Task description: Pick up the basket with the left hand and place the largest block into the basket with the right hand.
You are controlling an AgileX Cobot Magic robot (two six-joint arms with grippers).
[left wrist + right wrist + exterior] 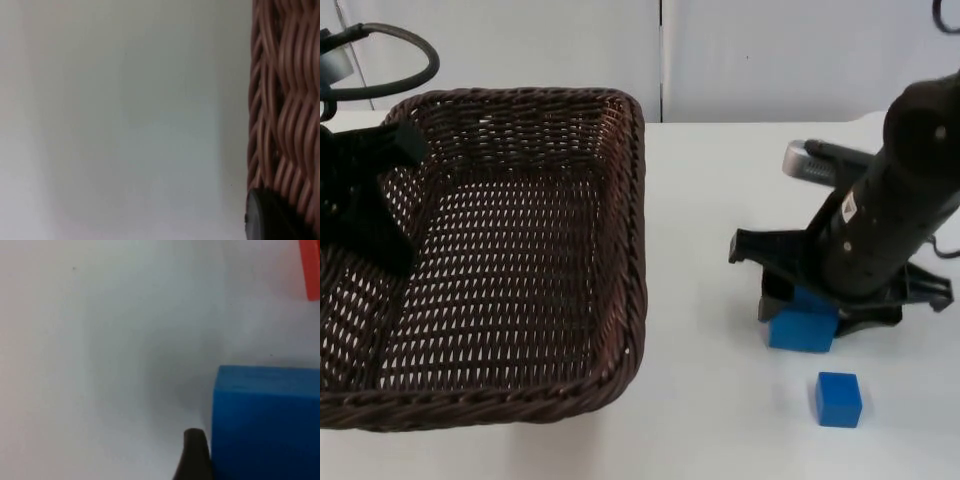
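Basket: big dark wicker one, sitting large on my left side in the top view, and I see nothing inside it, just bare weave across the floor.
Left gripper: mine, reaching over the basket's left wall; from the wrist I see the wicker rim right against my black fingertip, so I've got hold of the rim.
Right gripper: mine too, down low on the table at my right, right over the larger blue block.
Right grip: I stand about half open; from the wrist one black fingertip sits just beside the block's face.
Larger block: on the white table, well apart from the basket, partly under my right arm.
Small blue block: alone on the table, just in front of the larger one, not touching it.
Red object: a sliver of it shows from my right wrist, beyond the block; what it is I can't say.
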